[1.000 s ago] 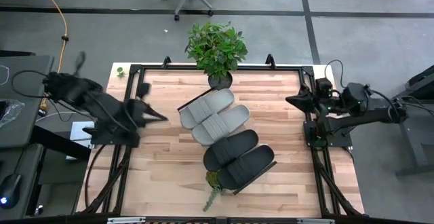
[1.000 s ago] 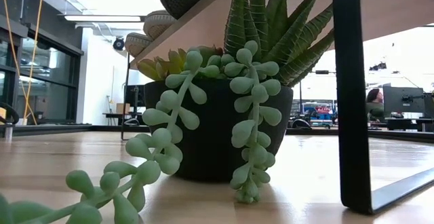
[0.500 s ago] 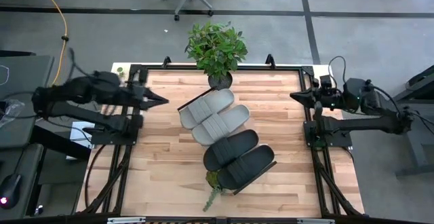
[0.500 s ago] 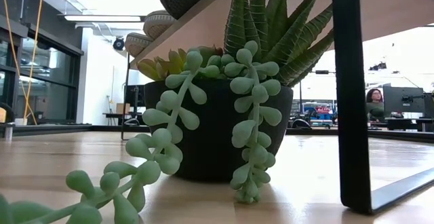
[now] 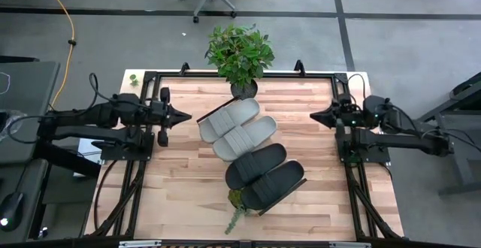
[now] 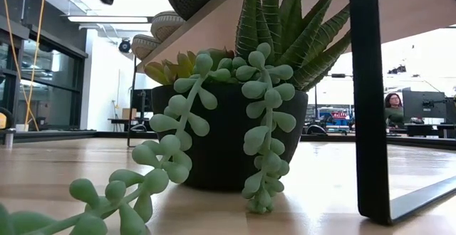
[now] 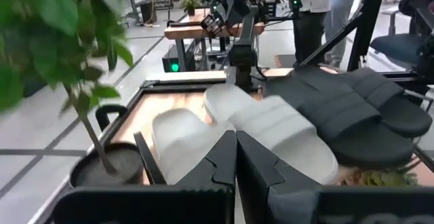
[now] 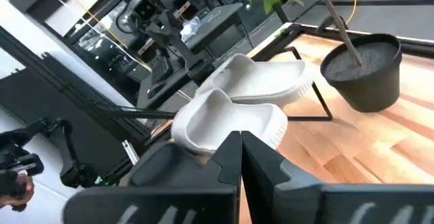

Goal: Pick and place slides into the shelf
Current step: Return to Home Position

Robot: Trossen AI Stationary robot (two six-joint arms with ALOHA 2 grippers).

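Two light grey slides (image 5: 229,117) (image 5: 245,137) and two black slides (image 5: 256,165) (image 5: 273,184) lie side by side in a slanting row at the table's middle. They lie soles down on the shelf (image 6: 214,28), whose light board and dark frame (image 8: 308,91) show under them. My left gripper (image 5: 185,117) hovers shut to the left of the grey slides and points at them (image 7: 235,134). My right gripper (image 5: 314,116) hovers shut to their right, also pointing toward them (image 8: 240,137). Neither holds anything.
A leafy plant in a dark pot (image 5: 239,56) stands at the far edge just behind the grey slides. A succulent in a dark pot (image 6: 228,135) sits under the shelf's near end, its strands trailing onto the table. Bare wood lies left and right of the slides.
My left arm has swung from near the table's left side toward the far edge and sunk lower, and now points level at the grey slides. My right gripper has also come down and tipped lower. Both have stayed shut. The slides have not moved.
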